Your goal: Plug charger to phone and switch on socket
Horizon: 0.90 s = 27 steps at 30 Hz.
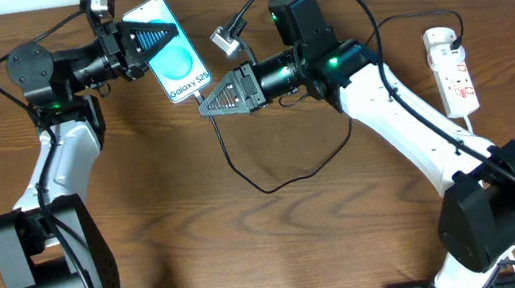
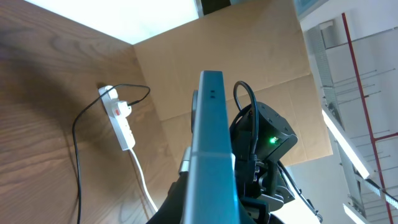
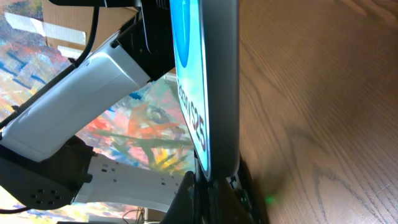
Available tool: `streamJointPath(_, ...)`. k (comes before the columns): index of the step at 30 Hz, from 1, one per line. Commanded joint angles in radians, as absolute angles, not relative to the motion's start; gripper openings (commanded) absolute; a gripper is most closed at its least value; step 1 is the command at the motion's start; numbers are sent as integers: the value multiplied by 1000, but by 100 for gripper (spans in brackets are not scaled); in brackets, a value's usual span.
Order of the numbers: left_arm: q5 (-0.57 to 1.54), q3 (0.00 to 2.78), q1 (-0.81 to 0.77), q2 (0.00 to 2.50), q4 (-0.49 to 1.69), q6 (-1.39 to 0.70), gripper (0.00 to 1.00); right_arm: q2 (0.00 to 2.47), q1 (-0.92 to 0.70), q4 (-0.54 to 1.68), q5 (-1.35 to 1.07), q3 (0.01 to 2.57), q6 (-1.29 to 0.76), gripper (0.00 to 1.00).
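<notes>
A: How much of the task can be counted as done?

B: Little that can be confirmed. The phone (image 1: 174, 55) appears to be held clear of the table (image 1: 353, 252) at the upper left, its screen turned toward the overhead camera. It is clamped across its upper part by the left gripper (image 1: 150, 40), whose fingers are closed onto it.

A: And the charger (image 1: 274, 188)?

B: Its black cable is seen looping over the wood from the socket (image 1: 453, 71) near the right edge to the right gripper (image 1: 209, 102). That gripper is fully closed and is set right at the phone's lower end. It is judged to be pinched on the plug end, though the tip itself is hidden by the fingers.

A: So is the plug seated?

B: That cannot be told. In the right wrist view the phone's bottom edge is met by the fingertips, but the port and the tip are covered. The insertion is best taken as under way, not finished.

A: What is left, then?

B: The plug must be confirmed home and released — and the socket must be switched on. The socket is laid flat, well apart from both grippers and touched by neither. The position of its red switch is too small to be read, so that last step is judged not yet done.
</notes>
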State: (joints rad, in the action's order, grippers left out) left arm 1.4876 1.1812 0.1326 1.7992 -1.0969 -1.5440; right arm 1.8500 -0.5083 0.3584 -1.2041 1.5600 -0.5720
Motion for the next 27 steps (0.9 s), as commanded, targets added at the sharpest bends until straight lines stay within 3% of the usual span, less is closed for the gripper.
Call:
streamJointPath(1,1571,1196,118,1795,-1105,-1532,7,1833,-512,349,-1155,1574,-552,1)
streamJointPath(27,1492,1196,121,1795,-1105,-1532,7,1833,-506,327,-1150,1574,-568,1)
